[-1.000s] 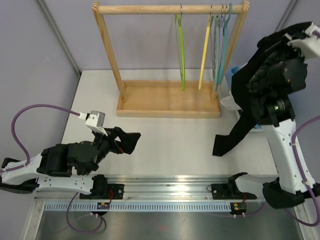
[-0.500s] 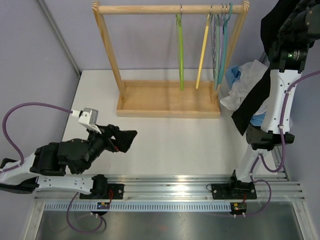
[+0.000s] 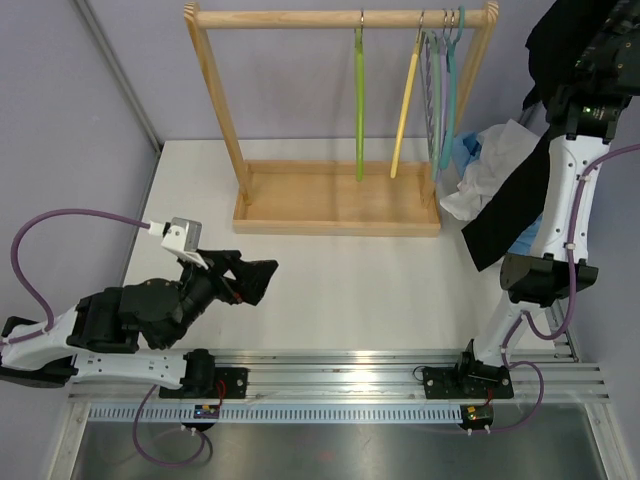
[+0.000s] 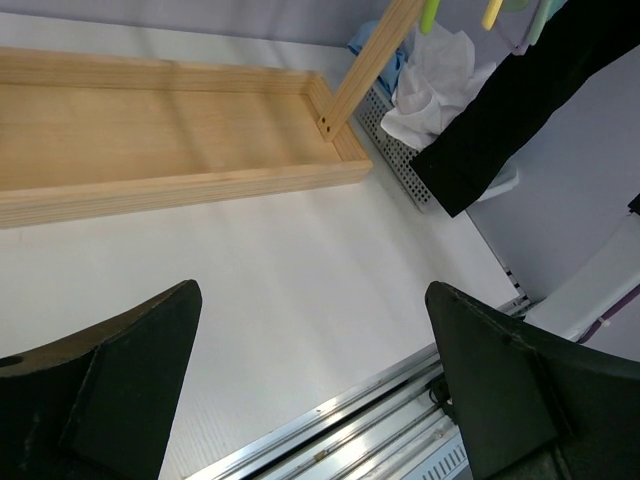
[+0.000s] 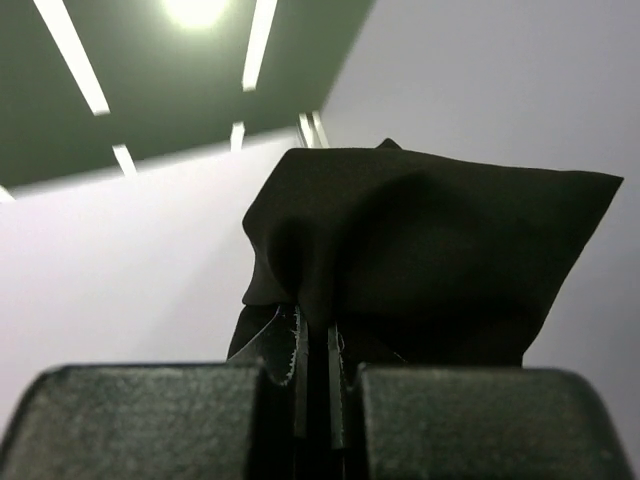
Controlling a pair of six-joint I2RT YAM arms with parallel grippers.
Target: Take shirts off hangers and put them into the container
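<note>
The right hand [image 5: 315, 350], high at the far right, is clamped shut on a fold of the one black shirt [image 3: 508, 205], which dangles past the container [image 4: 400, 150] just beside the wooden rack [image 3: 225, 110]. One white shirt [image 3: 492, 168] lies heaped there with a light blue garment [image 3: 465, 150]. Five hangers hang bare on the rail: a lime green hanger [image 3: 359, 110], a yellow hanger [image 3: 406, 100] and three bunched hangers [image 3: 440, 100]. The left hand [image 4: 310, 380] gapes wide and empty, well above the worktop [image 3: 350, 280].
</note>
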